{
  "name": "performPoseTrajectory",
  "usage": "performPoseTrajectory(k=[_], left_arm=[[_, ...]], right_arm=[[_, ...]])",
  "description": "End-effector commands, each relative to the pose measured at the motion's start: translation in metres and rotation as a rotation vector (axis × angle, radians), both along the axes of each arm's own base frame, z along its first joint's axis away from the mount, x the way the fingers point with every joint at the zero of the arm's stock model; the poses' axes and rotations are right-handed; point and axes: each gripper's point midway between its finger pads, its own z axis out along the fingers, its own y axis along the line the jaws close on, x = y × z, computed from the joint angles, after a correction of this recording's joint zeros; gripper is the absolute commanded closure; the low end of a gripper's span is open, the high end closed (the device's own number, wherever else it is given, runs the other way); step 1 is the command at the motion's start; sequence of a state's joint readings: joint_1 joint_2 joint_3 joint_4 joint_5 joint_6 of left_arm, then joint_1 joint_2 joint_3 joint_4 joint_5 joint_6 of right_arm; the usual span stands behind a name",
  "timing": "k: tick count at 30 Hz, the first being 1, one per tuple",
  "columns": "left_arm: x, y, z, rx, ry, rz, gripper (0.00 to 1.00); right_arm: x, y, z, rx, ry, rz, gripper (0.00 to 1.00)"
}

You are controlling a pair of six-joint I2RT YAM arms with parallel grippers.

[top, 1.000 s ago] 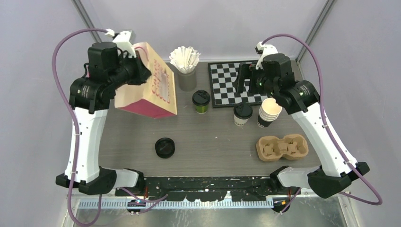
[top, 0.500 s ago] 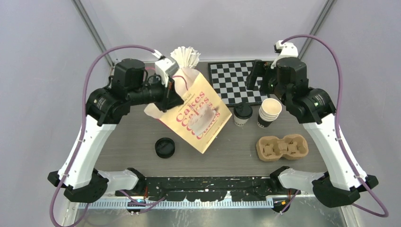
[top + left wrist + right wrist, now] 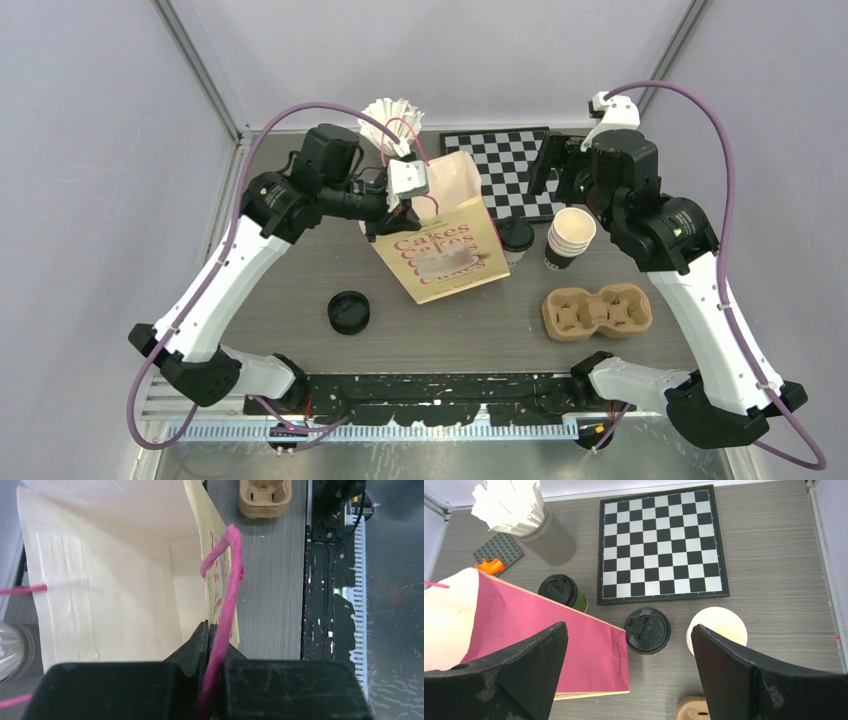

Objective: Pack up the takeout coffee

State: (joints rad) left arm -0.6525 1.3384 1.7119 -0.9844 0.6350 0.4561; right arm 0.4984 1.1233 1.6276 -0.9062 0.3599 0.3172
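The left pincer (image 3: pixel 209 628) is clamped together on one pink handle (image 3: pixel 227 580) of the cream paper bag (image 3: pixel 441 238), which leans over the middle of the worktop (image 3: pixel 300 270) with its mouth open toward the wrist camera. Whether the bag's bottom rests on the worktop cannot be told. The front panel reads "Cakes" several times over in pink-red letters above a cake picture. The solid pink side panel (image 3: pixel 549 630) carries a line of small print too fine to read.

The olive-green lidded coffee cup (image 3: pixel 562 592) stands upright just beyond that pink panel, near the grey holder of white paper packets (image 3: pixel 544 535). A second black-lidded cup (image 3: pixel 647 630) stands just beside the bag's corner, in front of the chessboard (image 3: pixel 659 545) and next to a stack of open paper cups (image 3: pixel 717 626).

The right pincer (image 3: pixel 558 170) hangs above the chessboard, its fingers spread wide and holding nothing. The brown pulp cup carrier (image 3: pixel 597 312) and a loose black lid (image 3: pixel 349 312) lie nearer the arm bases.
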Motion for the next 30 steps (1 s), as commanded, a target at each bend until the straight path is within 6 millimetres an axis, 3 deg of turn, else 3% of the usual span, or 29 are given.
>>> performPoseTrajectory(k=[1, 5, 10, 12, 13, 15, 17, 23, 30], left_arm=[[-0.009, -0.011, -0.002, -0.018, -0.085, -0.164, 1.00], [-0.020, -0.008, -0.037, 0.074, -0.067, -0.214, 1.00], [-0.024, -0.010, -0.047, 0.096, -0.100, -0.244, 1.00], [-0.025, -0.011, -0.049, 0.105, -0.104, -0.244, 0.91], [-0.024, -0.010, -0.049, 0.111, -0.101, -0.234, 0.80], [-0.023, -0.008, -0.048, 0.118, -0.100, -0.205, 0.58], [-0.025, -0.003, -0.041, 0.109, -0.111, -0.174, 0.47], [-0.016, 0.013, -0.012, -0.007, -0.186, 0.042, 0.28], [0.010, 0.045, 0.014, -0.104, -0.094, 0.456, 0.19]], right_arm=[[-0.003, -0.009, 0.013, -0.007, -0.056, -0.025, 0.02], [-0.004, -0.011, 0.009, -0.028, -0.049, -0.028, 0.02], [0.002, -0.006, 0.001, -0.037, -0.027, -0.018, 0.02], [0.006, -0.001, -0.001, -0.031, -0.019, -0.006, 0.02], [0.007, 0.001, -0.002, -0.027, -0.018, 0.001, 0.02], [0.009, 0.004, -0.001, -0.023, -0.014, 0.008, 0.02], [0.011, 0.005, -0.002, -0.026, -0.011, 0.011, 0.02], [0.010, 0.006, -0.009, -0.041, 0.004, 0.021, 0.02], [0.001, -0.005, -0.026, -0.020, 0.089, -0.058, 0.00]])
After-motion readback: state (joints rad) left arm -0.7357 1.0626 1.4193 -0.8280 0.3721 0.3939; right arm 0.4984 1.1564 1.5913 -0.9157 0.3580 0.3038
